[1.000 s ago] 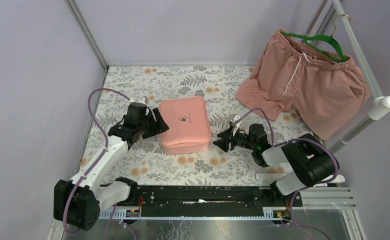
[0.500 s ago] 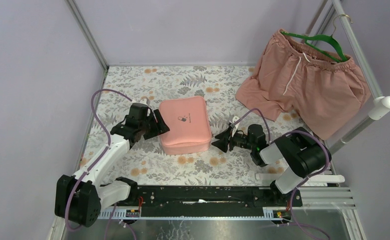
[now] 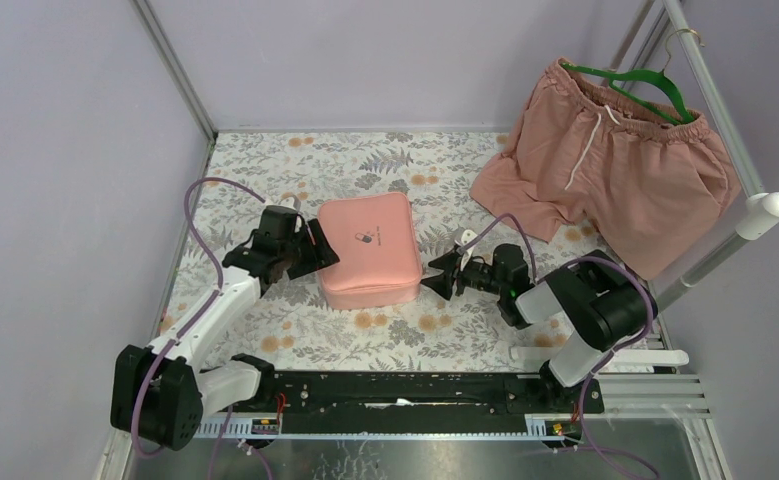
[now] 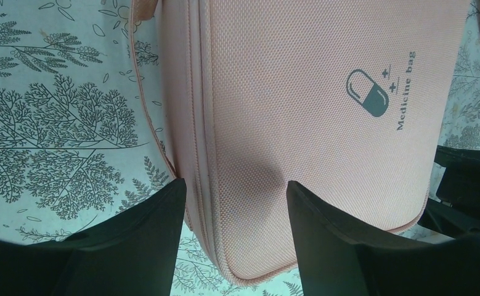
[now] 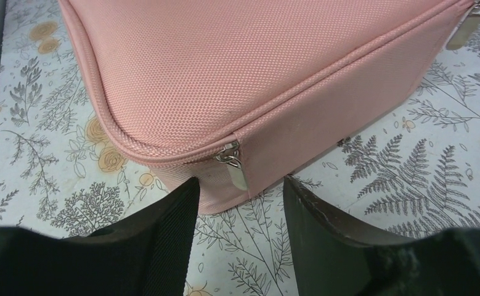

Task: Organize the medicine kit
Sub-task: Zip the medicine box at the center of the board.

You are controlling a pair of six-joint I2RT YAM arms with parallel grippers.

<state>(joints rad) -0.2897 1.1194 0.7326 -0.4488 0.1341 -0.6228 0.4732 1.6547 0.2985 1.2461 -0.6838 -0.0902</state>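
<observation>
Pink shorts [image 3: 615, 165] on a green hanger [image 3: 633, 80] hang far right, close beside the right arm. Mid-table [image 3: 265, 170], the medicine kit [image 3: 370, 250] lies closed, contents hidden. The left gripper [image 3: 317, 250], jaws wide, straddles its left edge. The right gripper [image 3: 437, 279], jaws also apart, frames a zip pull [image 5: 234, 165], gripping nothing.

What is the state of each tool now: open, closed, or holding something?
Left tool: open, at the medicine kit's side edge, holding nothing.
Right tool: open, at the kit's zipper pull, holding nothing.
</observation>
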